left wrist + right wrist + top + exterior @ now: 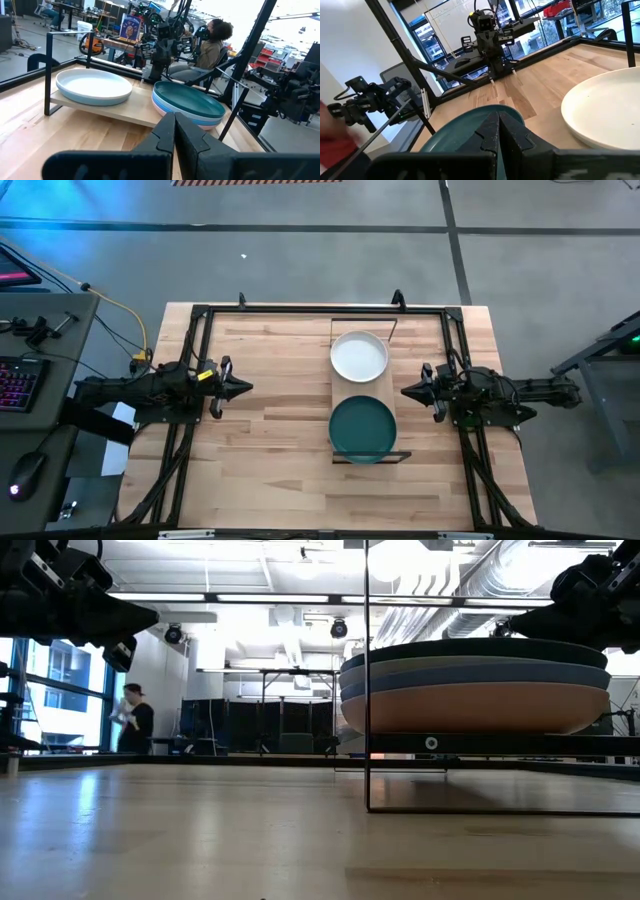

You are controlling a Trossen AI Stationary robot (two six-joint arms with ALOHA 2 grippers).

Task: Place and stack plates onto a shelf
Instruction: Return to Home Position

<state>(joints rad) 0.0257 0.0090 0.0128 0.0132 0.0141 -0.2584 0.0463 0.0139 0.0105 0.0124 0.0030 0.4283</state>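
Every plate you can see is on the shelf (340, 388). At one end a teal plate (362, 427) tops a pile, and the low view shows a grey-green plate (475, 662), a blue plate (475, 677) and a pink plate (475, 708) under it. A white plate (358, 355) sits at the other end, apart from that pile. There may be another plate beneath it, but the views do not settle that. None lies on the bare tabletop (270, 440), so I judge the stacking done, with only the parking of the arms to finish.

Your left pincer (240, 388) hangs over the tabletop, well apart from the shelf, its fingers pressed together and empty. Your right pincer (408, 391) hangs just beside the shelf's other side, likewise closed on nothing. Nothing stands between either arm and its rest.

Beyond the tabletop a person (210, 45) sits, and a keyboard (15, 385) lies off to the left
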